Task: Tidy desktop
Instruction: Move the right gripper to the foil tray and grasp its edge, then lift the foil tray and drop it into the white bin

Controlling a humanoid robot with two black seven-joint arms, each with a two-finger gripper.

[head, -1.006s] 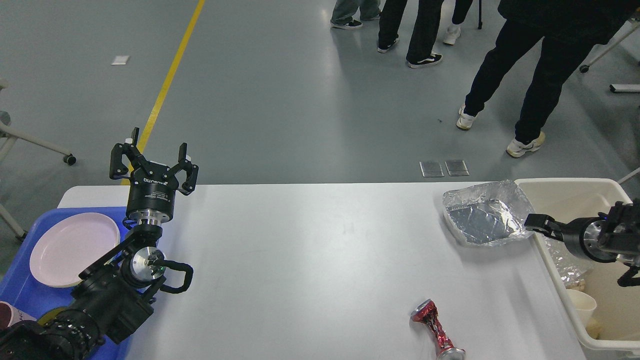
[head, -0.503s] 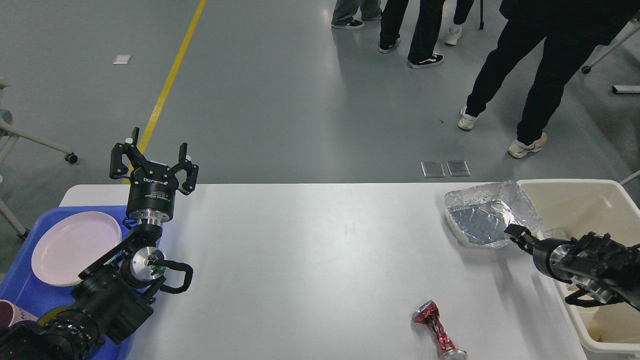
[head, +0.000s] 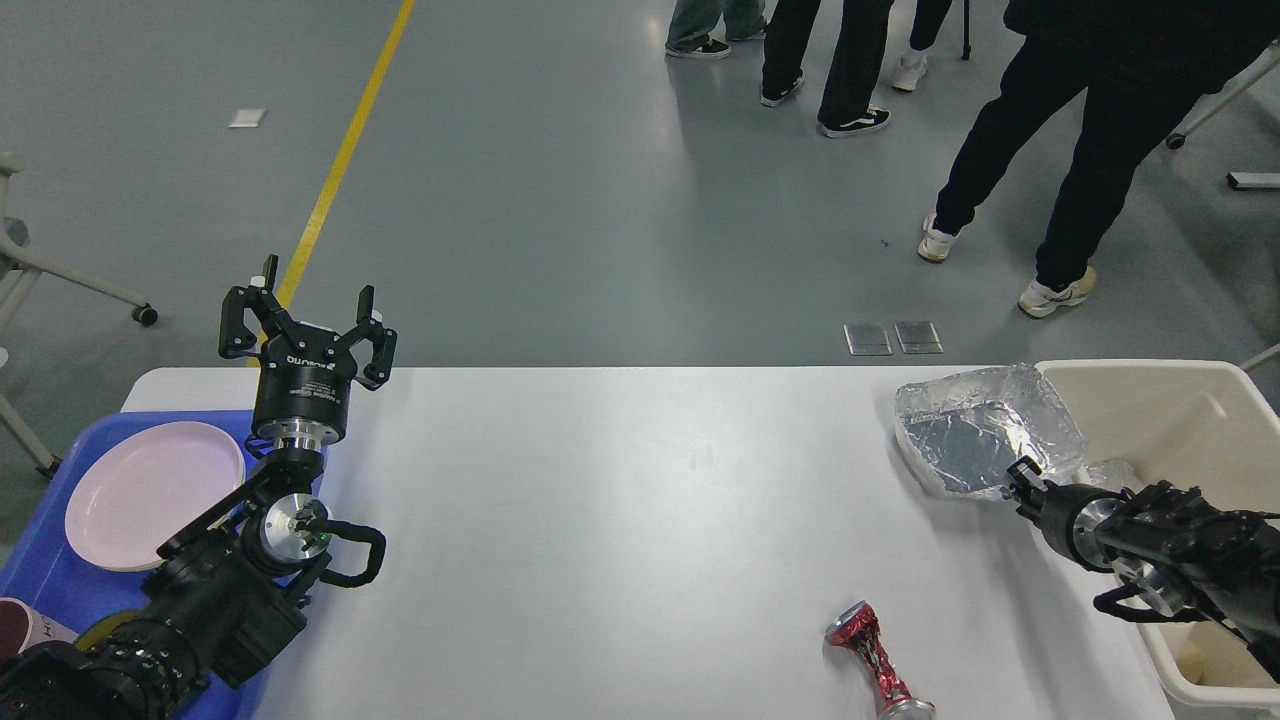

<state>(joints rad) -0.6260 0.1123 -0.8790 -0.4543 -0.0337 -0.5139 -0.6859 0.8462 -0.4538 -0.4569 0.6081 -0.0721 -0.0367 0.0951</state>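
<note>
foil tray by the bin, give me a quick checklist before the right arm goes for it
1. Foil tray on the desktop, beside the cream bin: ok.
2. Right gripper at the tray's near edge: ok.
3. Right gripper open: cannot tell, seen small and dark.
4. Left gripper open, raised, clear of the work: ok.
5. Crushed can out of the path: ok.

grey floor (head: 560, 200) (glossy), yellow line (head: 340, 160)
</note>
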